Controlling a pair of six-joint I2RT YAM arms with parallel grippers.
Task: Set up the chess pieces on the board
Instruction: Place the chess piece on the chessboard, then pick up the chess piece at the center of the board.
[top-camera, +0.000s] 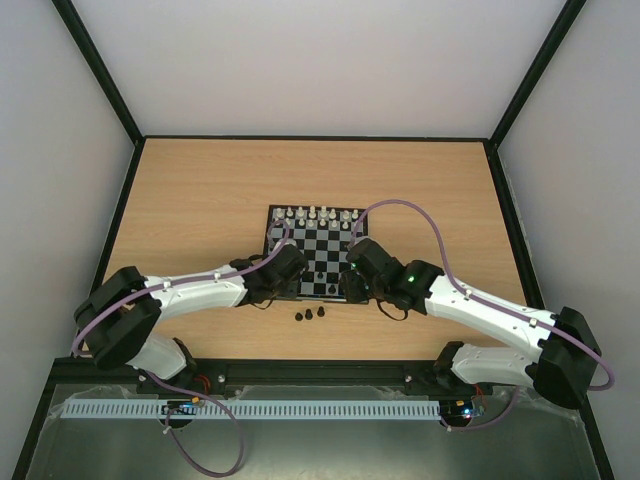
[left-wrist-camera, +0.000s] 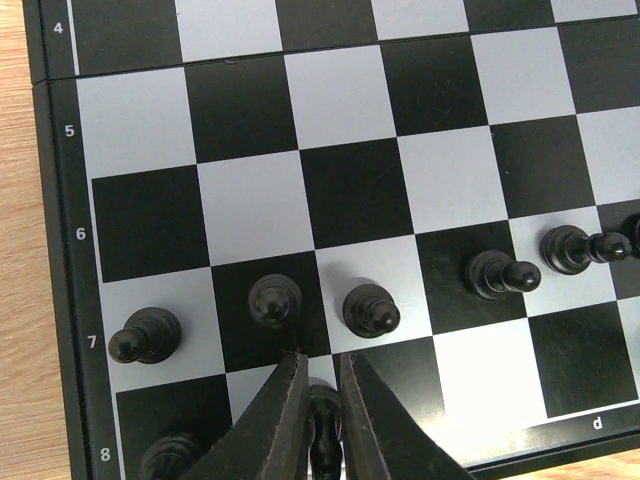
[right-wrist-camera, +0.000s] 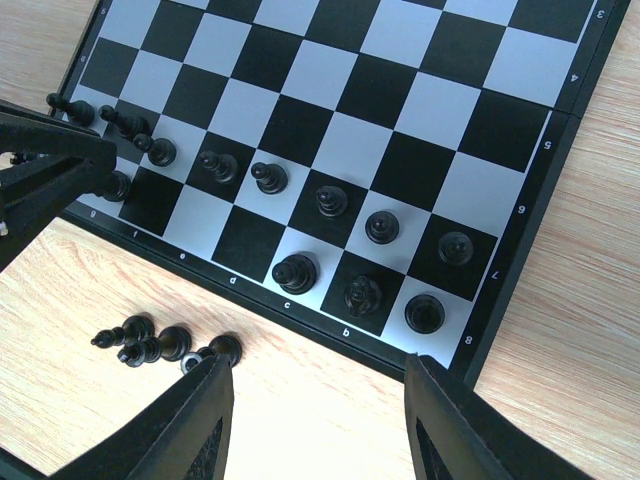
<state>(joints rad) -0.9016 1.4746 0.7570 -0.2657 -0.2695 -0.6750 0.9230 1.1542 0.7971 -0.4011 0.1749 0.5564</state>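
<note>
Left hand pinched nearly closed, right hand spread wide

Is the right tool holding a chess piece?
No, the right tool is open, with only table showing between its fingers.

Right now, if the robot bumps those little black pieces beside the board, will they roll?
Probably: the loose pieces look tiny and rounded, and they all stand upright on the smooth table, so a nudge may tip and roll them. They likely weigh little and skid easily too.
</note>
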